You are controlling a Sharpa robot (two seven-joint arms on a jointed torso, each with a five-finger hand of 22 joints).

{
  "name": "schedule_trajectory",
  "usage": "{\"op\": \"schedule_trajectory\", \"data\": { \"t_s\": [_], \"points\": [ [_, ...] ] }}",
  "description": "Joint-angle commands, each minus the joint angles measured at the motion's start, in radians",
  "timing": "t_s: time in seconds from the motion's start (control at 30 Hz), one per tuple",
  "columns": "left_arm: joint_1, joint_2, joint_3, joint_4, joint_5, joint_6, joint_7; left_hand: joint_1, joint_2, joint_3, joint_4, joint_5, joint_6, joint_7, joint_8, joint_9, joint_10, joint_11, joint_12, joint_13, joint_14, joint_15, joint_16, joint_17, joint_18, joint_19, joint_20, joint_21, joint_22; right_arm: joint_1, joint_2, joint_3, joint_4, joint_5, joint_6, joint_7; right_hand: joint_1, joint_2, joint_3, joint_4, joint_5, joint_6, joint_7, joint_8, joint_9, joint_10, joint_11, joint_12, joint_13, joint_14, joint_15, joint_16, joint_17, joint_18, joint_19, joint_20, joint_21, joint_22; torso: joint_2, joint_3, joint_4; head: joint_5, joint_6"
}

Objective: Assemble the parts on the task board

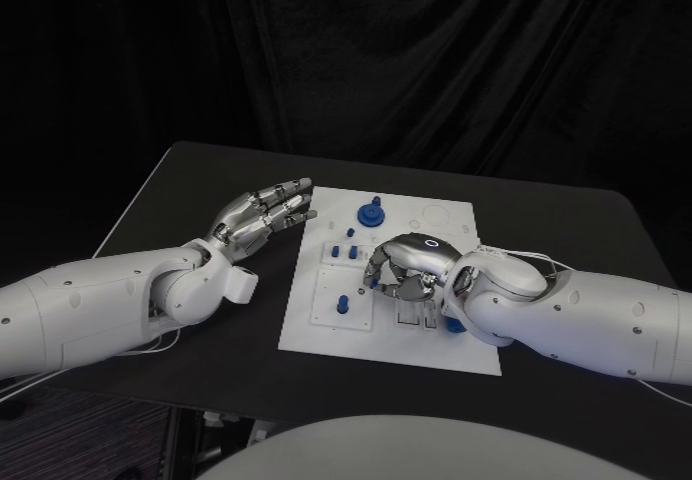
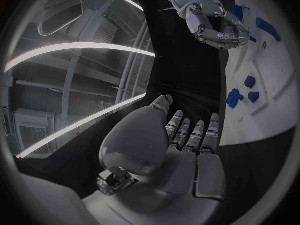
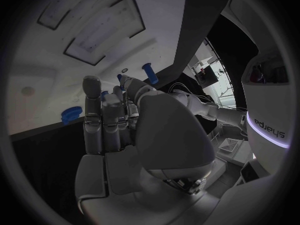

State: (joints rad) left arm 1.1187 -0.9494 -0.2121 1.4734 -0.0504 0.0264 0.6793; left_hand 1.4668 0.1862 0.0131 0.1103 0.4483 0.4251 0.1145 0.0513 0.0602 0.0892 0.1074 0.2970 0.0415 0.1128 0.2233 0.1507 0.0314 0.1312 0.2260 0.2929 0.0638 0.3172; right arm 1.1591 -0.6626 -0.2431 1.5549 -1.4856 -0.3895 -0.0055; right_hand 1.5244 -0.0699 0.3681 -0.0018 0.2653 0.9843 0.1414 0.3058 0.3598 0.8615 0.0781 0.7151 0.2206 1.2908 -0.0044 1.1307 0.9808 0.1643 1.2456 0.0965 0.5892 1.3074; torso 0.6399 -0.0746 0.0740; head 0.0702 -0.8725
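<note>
White board (image 1: 433, 350) sits mid-table with small blue parts (image 1: 342, 304) scattered on it and a taller blue knob (image 1: 372, 213) standing near its far edge. My right hand (image 1: 405, 268) is down over the board's middle, fingers curled toward the surface; from the head view and the right wrist view I cannot tell whether they have a piece pinched or are just closing in. My left hand (image 1: 264, 216) hovers off the board's far-left corner, fingers spread and holding nothing. I judge I'm at the pick-or-seat stage with the right hand. To do it well I'd keep the wrist steady, confirm the grasp by a small lift before moving, and line the piece squarely over its slot before pressing. I'd bring the left hand to the board's edge to stop it sliding.
</note>
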Motion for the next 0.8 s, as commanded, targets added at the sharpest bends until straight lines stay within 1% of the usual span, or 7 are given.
{"op": "schedule_trajectory", "data": {
  "t_s": [0.03, 0.17, 0.33, 0.43, 0.5, 0.6, 0.8],
  "points": [
    [-0.002, -0.001, 0.001, 0.002, 0.005, 0.015, 0.02, -0.007, 0.007, 0.007, -0.001, 0.006, -0.003, 0.002, 0.001, -0.001, -0.007, -0.002, -0.002, -0.001, -0.001, 0.008, 0.003, 0.001, -0.012, 0.009, 0.0, 0.002, -0.001, -0.009, 0.013, 0.0, -0.013, -0.007, 0.018, 0.019, -0.009, -0.003, 0.001, 0.0, -0.007, -0.006, -0.002, 0.005, 0.002, 0.013, -0.005, -0.002, 0.001, 0.009, 0.001, 0.004, 0.001, 0.0, 0.004, 0.0, -0.004, 0.047, 0.002, 0.0, 0.0043, -0.006, 0.0],
    [-0.003, -0.002, 0.001, 0.002, 0.005, 0.015, 0.02, -0.007, 0.007, 0.007, -0.001, 0.006, -0.003, 0.002, 0.001, -0.001, -0.007, -0.002, -0.002, -0.001, -0.001, 0.008, 0.003, 0.001, -0.012, 0.009, 0.0, 0.002, -0.001, -0.014, 0.024, 0.001, -0.022, -0.007, 0.017, 0.022, -0.009, -0.003, 0.002, -0.001, -0.007, -0.005, -0.003, 0.006, 0.003, 0.015, -0.006, -0.002, 0.001, 0.009, 0.0, 0.005, 0.002, 0.0, 0.005, 0.0, -0.003, 0.047, 0.002, 0.0001, 0.0037, -0.003, 0.0],
    [-0.005, -0.002, 0.001, 0.001, 0.005, 0.017, 0.019, -0.007, 0.007, 0.007, -0.001, 0.006, -0.003, 0.002, 0.001, -0.001, -0.007, -0.002, -0.002, -0.001, -0.001, 0.008, 0.003, 0.001, -0.012, 0.009, 0.0, 0.002, -0.001, -0.018, 0.036, 0.001, -0.03, -0.007, 0.007, 0.025, -0.009, -0.003, 0.002, -0.002, -0.007, -0.005, -0.003, 0.006, 0.004, 0.017, -0.006, -0.002, 0.001, 0.011, 0.0, 0.006, 0.004, 0.0, 0.006, -0.001, -0.002, 0.047, 0.001, 0.0005, -0.0031, 0.005, 0.0],
    [-0.006, -0.001, 0.001, 0.0, 0.005, 0.018, 0.018, -0.007, 0.007, 0.007, -0.001, 0.006, -0.003, 0.002, 0.001, -0.001, -0.007, -0.002, -0.002, -0.001, -0.001, 0.008, 0.003, 0.001, -0.012, 0.009, 0.0, 0.002, -0.001, -0.019, 0.04, 0.001, -0.032, -0.007, 0.003, 0.026, -0.009, -0.003, 0.003, -0.002, -0.006, -0.004, -0.004, 0.008, 0.005, 0.02, -0.007, -0.003, 0.001, 0.012, -0.001, 0.007, 0.005, 0.0, 0.007, -0.001, 0.001, 0.047, 0.001, 0.0012, -0.0054, 0.007, 0.0],
    [-0.008, 0.0, 0.001, 0.0, 0.005, 0.019, 0.018, -0.008, 0.007, 0.009, -0.001, 0.006, -0.005, 0.002, 0.0, -0.001, -0.008, -0.002, -0.002, -0.001, -0.002, 0.008, 0.003, 0.001, -0.012, 0.009, 0.0, 0.002, -0.001, -0.019, 0.042, 0.001, -0.033, -0.007, 0.002, 0.025, -0.009, -0.003, 0.003, -0.002, -0.006, -0.003, -0.004, 0.008, 0.006, 0.021, -0.008, -0.003, 0.001, 0.013, -0.001, 0.008, 0.006, 0.0, 0.008, -0.001, 0.002, 0.048, 0.0, 0.0016, -0.0052, 0.007, 0.0],
    [-0.009, 0.0, 0.001, 0.0, 0.005, 0.019, 0.018, -0.008, 0.007, 0.009, -0.001, 0.006, -0.005, 0.002, 0.0, -0.001, -0.008, -0.002, -0.002, -0.001, -0.002, 0.008, 0.003, 0.001, -0.012, 0.009, 0.0, 0.002, -0.001, -0.019, 0.045, 0.001, -0.035, -0.007, 0.005, 0.021, -0.009, -0.003, 0.003, -0.002, -0.006, -0.003, -0.004, 0.008, 0.006, 0.021, -0.008, -0.003, 0.001, 0.013, -0.001, 0.008, 0.006, 0.0, 0.008, -0.001, 0.002, 0.048, -0.001, 0.0017, -0.0021, 0.003, 0.0],
    [-0.014, -0.001, 0.001, -0.001, 0.005, 0.021, 0.016, -0.008, 0.007, 0.009, -0.001, 0.006, -0.005, 0.002, 0.0, -0.001, -0.008, -0.002, -0.002, -0.001, -0.002, 0.008, 0.003, 0.001, -0.012, 0.009, 0.0, 0.002, -0.001, -0.019, 0.051, 0.001, -0.043, -0.007, 0.021, -0.002, -0.01, -0.005, 0.004, -0.004, -0.005, -0.011, -0.003, 0.005, 0.007, 0.019, -0.006, -0.009, -0.001, 0.011, -0.001, 0.004, 0.001, 0.002, 0.005, -0.001, -0.007, 0.045, -0.001, 0.0016, -0.0038, 0.004, 0.0]
  ]
}}
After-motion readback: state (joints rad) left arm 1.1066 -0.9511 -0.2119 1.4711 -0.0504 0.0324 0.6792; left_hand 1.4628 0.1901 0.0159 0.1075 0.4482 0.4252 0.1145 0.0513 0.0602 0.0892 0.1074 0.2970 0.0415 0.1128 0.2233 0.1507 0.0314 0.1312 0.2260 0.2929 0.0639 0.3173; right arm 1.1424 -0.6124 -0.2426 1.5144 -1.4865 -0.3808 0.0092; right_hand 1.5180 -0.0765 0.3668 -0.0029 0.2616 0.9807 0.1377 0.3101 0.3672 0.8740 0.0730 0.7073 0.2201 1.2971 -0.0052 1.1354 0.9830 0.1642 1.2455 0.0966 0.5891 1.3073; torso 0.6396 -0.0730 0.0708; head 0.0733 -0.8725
